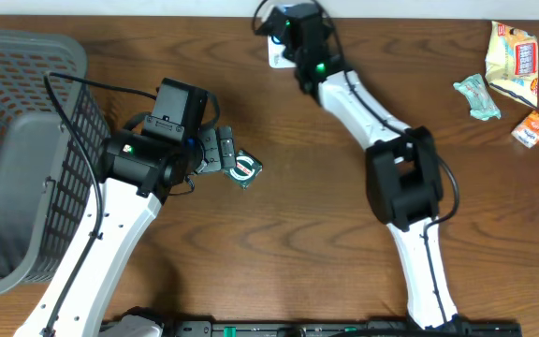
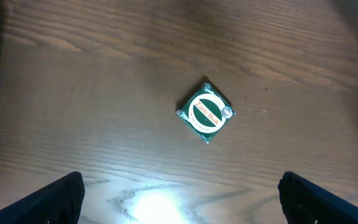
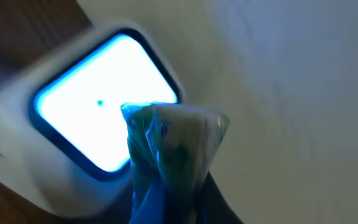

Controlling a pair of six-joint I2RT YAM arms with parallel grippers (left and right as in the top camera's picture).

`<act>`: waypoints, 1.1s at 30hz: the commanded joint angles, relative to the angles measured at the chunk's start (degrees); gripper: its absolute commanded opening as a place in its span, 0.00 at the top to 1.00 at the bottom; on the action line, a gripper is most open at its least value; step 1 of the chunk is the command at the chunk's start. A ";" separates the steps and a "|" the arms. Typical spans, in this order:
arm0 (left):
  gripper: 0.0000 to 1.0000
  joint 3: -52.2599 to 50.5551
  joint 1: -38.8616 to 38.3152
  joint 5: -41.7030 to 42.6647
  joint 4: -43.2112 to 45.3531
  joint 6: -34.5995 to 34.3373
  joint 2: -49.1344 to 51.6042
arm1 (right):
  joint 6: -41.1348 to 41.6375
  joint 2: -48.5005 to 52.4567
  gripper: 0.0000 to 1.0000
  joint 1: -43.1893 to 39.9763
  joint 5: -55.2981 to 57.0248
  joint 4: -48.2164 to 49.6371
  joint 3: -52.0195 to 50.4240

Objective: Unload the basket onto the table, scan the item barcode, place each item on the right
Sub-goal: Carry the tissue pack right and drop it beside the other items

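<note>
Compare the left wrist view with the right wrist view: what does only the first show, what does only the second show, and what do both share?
Only the left wrist view: a small square green-and-white packet lying flat and untouched, with the left gripper open wide above it, its dark fingertips at the lower corners. Only the right wrist view: a white scanner with a glowing blue-white window, and a crinkly clear-wrapped greenish item held right in front of that window. Both: the brown wooden table.
</note>
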 commanded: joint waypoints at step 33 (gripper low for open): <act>0.02 0.87 0.09 -0.55 -0.11 0.33 -0.20 | 46.77 -10.23 0.39 -37.44 3.45 -50.38 0.55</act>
